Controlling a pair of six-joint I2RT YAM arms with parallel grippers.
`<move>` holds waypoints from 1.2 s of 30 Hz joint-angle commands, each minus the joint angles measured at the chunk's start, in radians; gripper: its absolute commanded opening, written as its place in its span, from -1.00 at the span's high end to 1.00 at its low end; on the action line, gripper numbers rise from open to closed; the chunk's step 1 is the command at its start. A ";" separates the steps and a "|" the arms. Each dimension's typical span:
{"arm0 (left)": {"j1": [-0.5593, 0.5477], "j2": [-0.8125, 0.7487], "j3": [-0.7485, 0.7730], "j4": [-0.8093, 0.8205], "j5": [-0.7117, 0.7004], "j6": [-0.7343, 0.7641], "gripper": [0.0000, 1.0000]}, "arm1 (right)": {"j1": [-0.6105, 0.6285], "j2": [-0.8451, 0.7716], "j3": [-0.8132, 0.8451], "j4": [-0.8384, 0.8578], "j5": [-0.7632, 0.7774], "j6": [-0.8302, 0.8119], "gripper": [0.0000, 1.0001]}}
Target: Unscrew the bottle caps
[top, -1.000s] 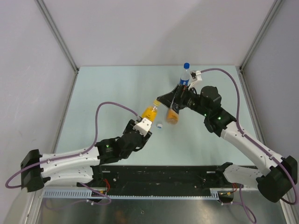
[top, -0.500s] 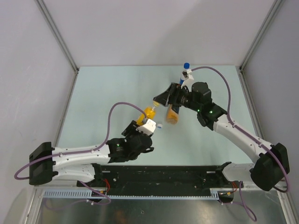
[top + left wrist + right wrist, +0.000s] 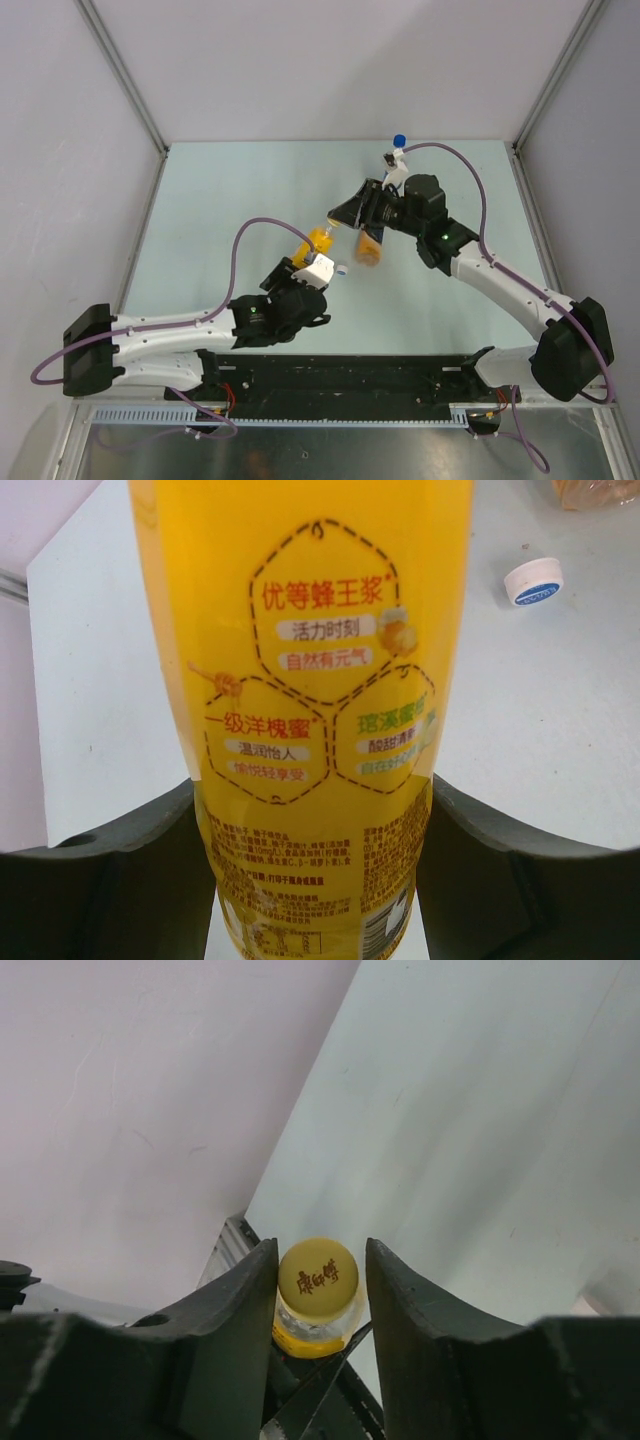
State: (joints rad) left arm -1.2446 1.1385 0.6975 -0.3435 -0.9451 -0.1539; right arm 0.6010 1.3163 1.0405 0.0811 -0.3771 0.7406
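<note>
**Status: one of three caps removed.**

1. A small round white plastic cap (image 3: 533, 581) is seen lying loose on the pale green tabletop (image 3: 230, 200), near the orange plastic bottle (image 3: 369, 250). It is judged to be that bottle's cap, although the neck is hidden.
2. The yellow plastic bottle (image 3: 310, 630) is clamped by its body in the left gripper (image 3: 320, 820) and held tilted above the table. Its round yellow cap (image 3: 318, 1278) is not yet off. The right gripper (image 3: 320, 1270) is closed in on this cap from both sides, in what is judged to be a grip. The unscrewing turn is taken to be the step in hand.
3. The blue cap (image 3: 398, 140) is seated on the clear bottle (image 3: 396, 151), which stands at the far side, largely hidden behind the right arm. This cap is left to be done.
</note>
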 commanded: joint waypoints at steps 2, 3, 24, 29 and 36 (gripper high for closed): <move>-0.009 0.005 0.048 0.019 -0.031 -0.012 1.00 | 0.002 0.001 0.043 0.039 -0.027 0.006 0.26; -0.009 0.006 0.049 0.018 -0.028 -0.012 1.00 | 0.002 0.000 0.043 0.037 -0.028 0.005 0.37; 0.008 -0.218 -0.076 0.170 0.365 0.021 1.00 | 0.010 -0.060 0.044 0.046 -0.188 -0.193 1.00; 0.040 -0.319 -0.116 0.238 0.560 0.048 1.00 | -0.002 -0.067 0.042 0.087 -0.349 -0.235 1.00; 0.112 -0.434 -0.166 0.325 0.889 0.074 1.00 | -0.008 -0.120 0.043 0.069 -0.496 -0.338 1.00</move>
State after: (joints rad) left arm -1.1603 0.7704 0.5476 -0.1982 -0.3508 -0.1551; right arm 0.5812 1.2366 1.0519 0.1501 -0.7410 0.4973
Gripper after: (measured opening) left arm 0.682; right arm 0.317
